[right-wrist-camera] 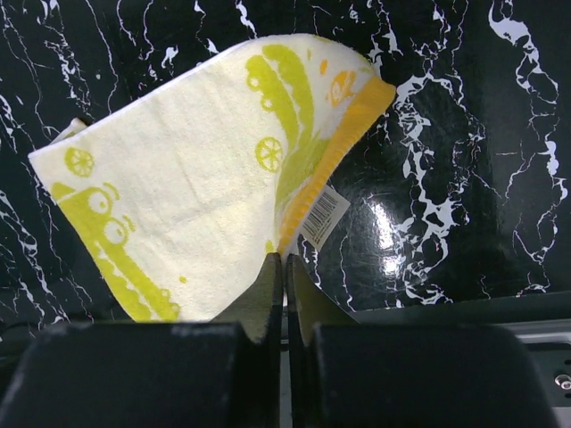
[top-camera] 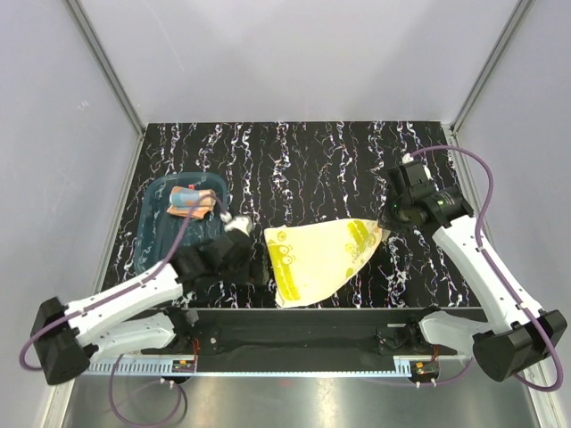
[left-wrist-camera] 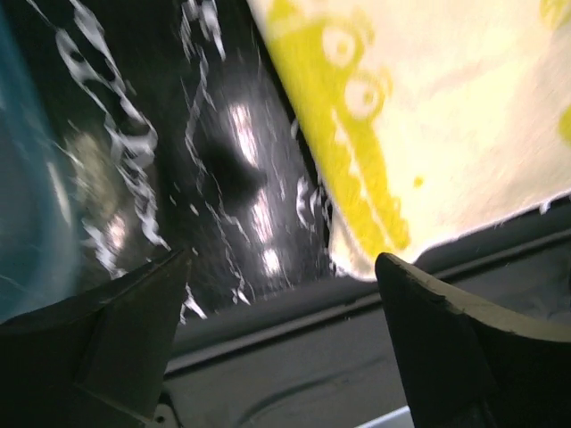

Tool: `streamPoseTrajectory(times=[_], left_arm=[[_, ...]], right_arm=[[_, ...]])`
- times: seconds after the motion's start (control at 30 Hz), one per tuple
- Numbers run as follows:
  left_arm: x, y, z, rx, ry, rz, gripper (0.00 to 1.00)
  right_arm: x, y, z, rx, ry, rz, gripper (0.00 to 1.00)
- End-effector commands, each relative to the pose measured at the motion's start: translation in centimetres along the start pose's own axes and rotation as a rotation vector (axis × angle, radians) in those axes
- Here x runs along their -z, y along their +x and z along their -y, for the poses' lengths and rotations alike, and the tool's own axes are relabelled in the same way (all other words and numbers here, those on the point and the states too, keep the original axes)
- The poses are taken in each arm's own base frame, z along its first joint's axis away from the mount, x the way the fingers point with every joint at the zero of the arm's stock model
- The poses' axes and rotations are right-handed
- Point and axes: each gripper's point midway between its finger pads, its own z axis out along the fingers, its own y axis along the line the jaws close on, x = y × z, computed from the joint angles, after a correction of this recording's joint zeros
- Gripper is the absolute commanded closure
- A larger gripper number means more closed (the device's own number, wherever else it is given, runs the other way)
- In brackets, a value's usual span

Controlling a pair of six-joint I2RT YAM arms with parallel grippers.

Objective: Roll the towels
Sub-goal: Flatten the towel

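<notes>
Left jaws stand wide with nothing between them, over bare bench [top-camera: 303, 160] between the tray [top-camera: 156, 236] and the yellow towel [top-camera: 321, 259]. Right jaws are pressed together at that towel's right corner, apparently pinching its thin edge just beside the label [right-wrist-camera: 321, 218].

The yellow towel lies mid-bench near the front edge. It spreads out in a fan from the pinched corner, and its orange underside shows along one side. The orange towel [top-camera: 189, 203] sits bunched in the tray and looks already rolled.

Both cloths are likely light, limp and thin. They should fold or slide rather than hold a shape, and one gripped corner will probably drag the whole sheet. An edge or corner looks like the best hold, with the other jaws pinning the far side.

I cannot make out exactly how much cloth sits between the right jaws. The left wrist view is blurred and cuts the towel off, and from above the left arm hides its own fingertips. How tight the orange towel's roll is cannot be judged.
</notes>
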Motion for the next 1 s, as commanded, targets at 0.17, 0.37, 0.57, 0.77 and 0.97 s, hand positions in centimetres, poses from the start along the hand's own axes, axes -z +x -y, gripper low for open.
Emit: streamPoseTrajectory(times=[0.17,0.37,0.57,0.77,0.97], left_arm=[[-3.9,6.7,3.5,0.049,0.021,-0.093,0.16],[-6.7,7.0,5.3,0.040,0.018,-0.085,0.19],[-9.5,7.1,5.2,0.002,-0.058,-0.080,0.29],[-10.4,7.0,5.6,-0.024,-0.065,-0.085,1.00],[-7.1,3.1,4.8,-0.191,-0.221,-0.076,1.00]], right_arm=[[-1.7,1.3,0.4,-0.008,-0.008,-0.010,1.00],[-1.7,1.9,0.4,0.006,-0.019,-0.029,1.00],[-1.2,1.9,0.9,0.020,-0.008,-0.023,1.00],[-1.3,2.1,1.3,0.030,-0.001,-0.020,1.00],[-1.4,0.3,1.3,0.012,0.013,-0.002,1.00]])
